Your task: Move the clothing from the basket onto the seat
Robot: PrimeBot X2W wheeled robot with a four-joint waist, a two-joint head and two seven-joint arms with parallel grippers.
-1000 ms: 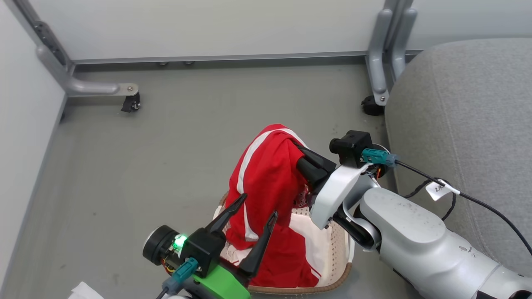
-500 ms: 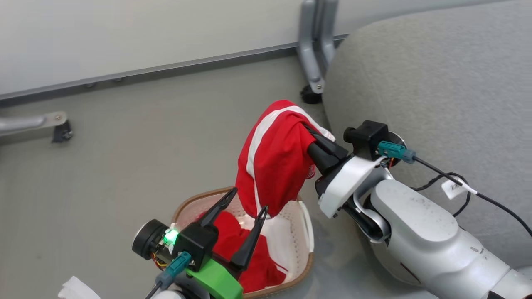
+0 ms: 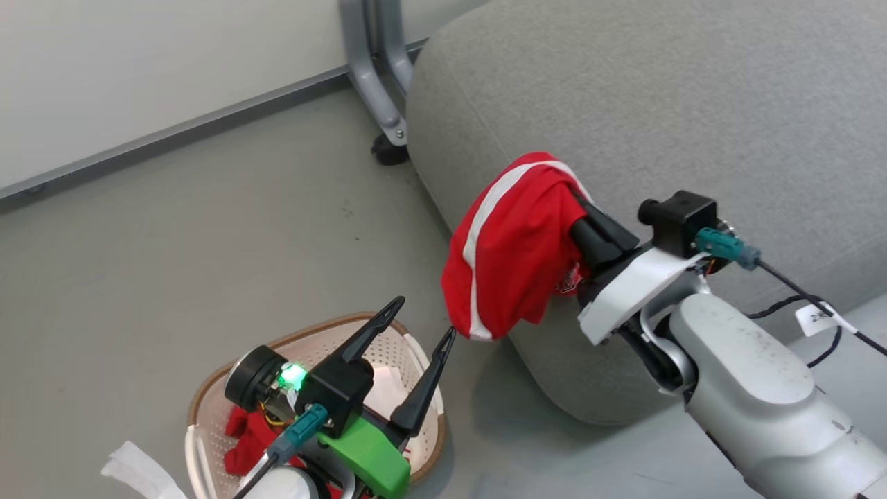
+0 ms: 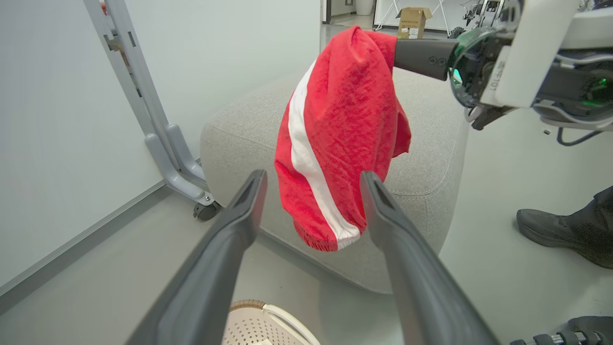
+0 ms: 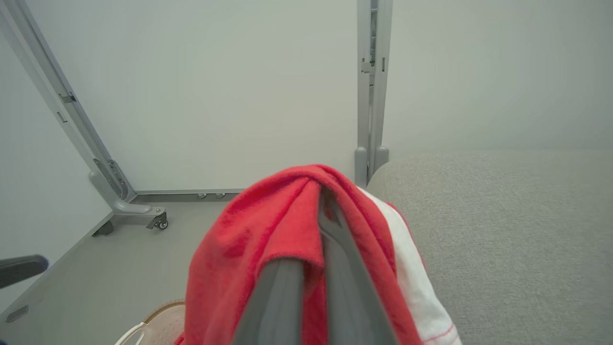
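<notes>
The right hand (image 5: 325, 215) was clamped shut on a red garment (image 3: 506, 256) with a white stripe. The cloth was draped over its two dark fingers and hung free in the air. In the head view the garment sat at the centre of the frame, against the rounded front edge of the grey seat (image 3: 624, 104) (partly before the cushion, partly over the floor (image 3: 208, 242)), with its lower hem off the floor. The left hand (image 3: 426, 317) stood at the lower centre-left with its fingers spread wide and nothing between them, above the cream basket (image 3: 208, 426). One fingertip came near the garment's hem, though I could not tell whether they touched. A second red garment (image 3: 246, 433) lay inside the basket at the lower left. In the left wrist view a dark shoe (image 4: 560, 230) rested on the floor at the right edge.
</notes>
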